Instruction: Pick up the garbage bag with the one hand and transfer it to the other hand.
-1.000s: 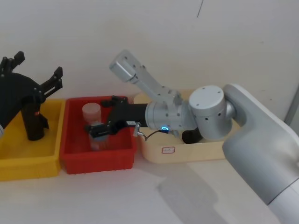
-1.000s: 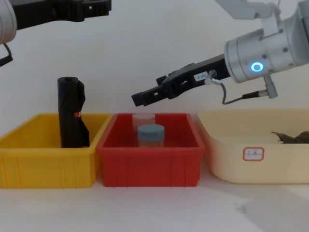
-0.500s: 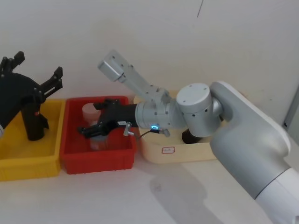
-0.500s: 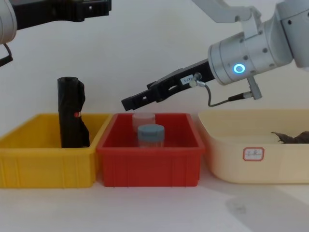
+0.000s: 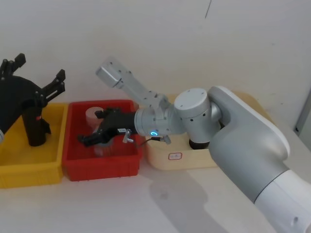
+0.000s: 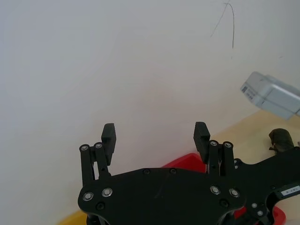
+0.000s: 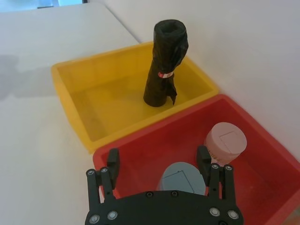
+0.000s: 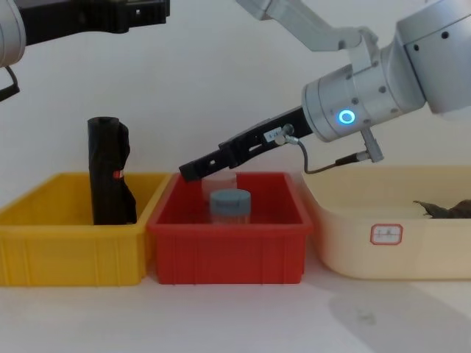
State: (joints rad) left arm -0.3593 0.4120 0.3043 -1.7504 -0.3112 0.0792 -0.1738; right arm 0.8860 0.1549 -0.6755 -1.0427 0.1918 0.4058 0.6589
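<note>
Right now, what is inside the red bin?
In the red bin stand a pink-lidded jar and a grey-blue-lidded jar. The right gripper, jaws open, hangs above the bin and covers part of the grey-blue-lidded jar; what the jars hold cannot be seen.

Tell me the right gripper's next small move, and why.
Probably lower the right gripper into the red bin, to grasp one of the jars. Its open fingers hang above the blue-lidded jar, apart from the black bag roll standing upright in the yellow bin; the left gripper hovers open, higher up.
</note>
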